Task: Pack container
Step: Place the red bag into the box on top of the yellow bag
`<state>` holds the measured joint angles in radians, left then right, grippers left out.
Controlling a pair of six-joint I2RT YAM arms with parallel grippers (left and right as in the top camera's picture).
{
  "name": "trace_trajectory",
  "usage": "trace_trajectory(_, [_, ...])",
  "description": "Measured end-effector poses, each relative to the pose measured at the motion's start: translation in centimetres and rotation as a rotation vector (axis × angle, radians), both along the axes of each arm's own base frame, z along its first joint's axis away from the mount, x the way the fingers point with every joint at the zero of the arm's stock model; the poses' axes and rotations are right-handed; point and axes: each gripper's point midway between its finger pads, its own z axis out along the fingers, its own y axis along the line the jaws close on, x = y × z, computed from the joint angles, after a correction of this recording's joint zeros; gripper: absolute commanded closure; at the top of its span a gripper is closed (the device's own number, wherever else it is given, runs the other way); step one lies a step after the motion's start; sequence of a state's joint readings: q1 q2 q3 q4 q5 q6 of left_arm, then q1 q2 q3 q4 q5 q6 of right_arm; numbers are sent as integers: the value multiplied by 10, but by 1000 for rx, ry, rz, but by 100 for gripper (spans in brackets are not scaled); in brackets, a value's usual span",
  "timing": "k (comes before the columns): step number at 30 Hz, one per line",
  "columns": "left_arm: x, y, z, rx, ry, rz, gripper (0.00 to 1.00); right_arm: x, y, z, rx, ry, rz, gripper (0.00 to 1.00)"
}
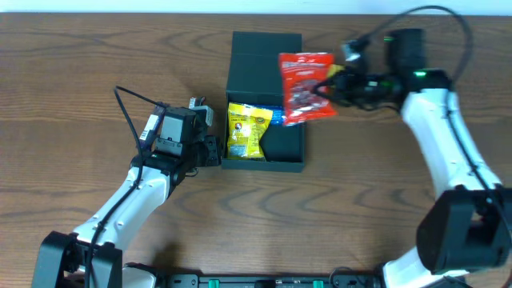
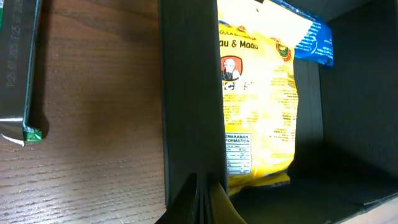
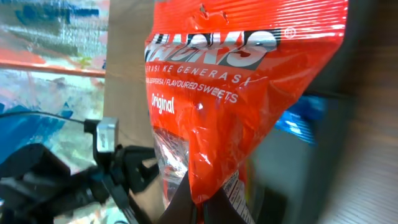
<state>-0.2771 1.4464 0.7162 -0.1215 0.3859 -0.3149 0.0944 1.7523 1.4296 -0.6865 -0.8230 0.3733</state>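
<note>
The dark green container (image 1: 294,152) stands open at table centre, its flap lid (image 1: 264,48) folded back. Inside lie a yellow snack packet (image 1: 245,131) and a blue packet (image 1: 276,118) behind it. My left gripper (image 1: 214,152) is shut on the container's left wall (image 2: 189,112), with the yellow packet (image 2: 261,106) just inside it. My right gripper (image 1: 330,86) is shut on a red sweets bag (image 1: 306,84) and holds it in the air over the container's right side. The bag fills the right wrist view (image 3: 236,93).
A green-and-silver packet (image 2: 18,68) lies on the wood left of the container in the left wrist view. The brown wooden table (image 1: 96,64) extends to all sides. Black cables run along both arms.
</note>
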Motion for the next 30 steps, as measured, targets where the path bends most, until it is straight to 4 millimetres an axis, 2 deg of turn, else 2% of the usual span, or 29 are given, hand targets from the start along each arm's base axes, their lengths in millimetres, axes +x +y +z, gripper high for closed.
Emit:
trace_trajectory(4, [0, 1, 0, 0, 0, 1, 94, -3, 38, -8, -48, 41, -26, 99])
trace_trajectory(7, [2, 4, 0, 1, 0, 11, 94, -5, 54, -12, -79, 58, -57, 99])
trace_trajectory(11, [7, 16, 0, 0, 0, 50, 94, -7, 66, -20, -105, 88, -109, 99])
trace_trajectory(16, [12, 30, 0, -4, 0, 91, 94, -7, 83, -41, -123, 142, -135, 99])
trace_trajectory(24, [12, 29, 1, -19, 2, 85, 94, -16, 100, -86, -169, 234, -118, 99])
trace_trajectory(30, [12, 29, 2, -21, 2, 83, 94, -18, 109, -99, -171, 246, -87, 98])
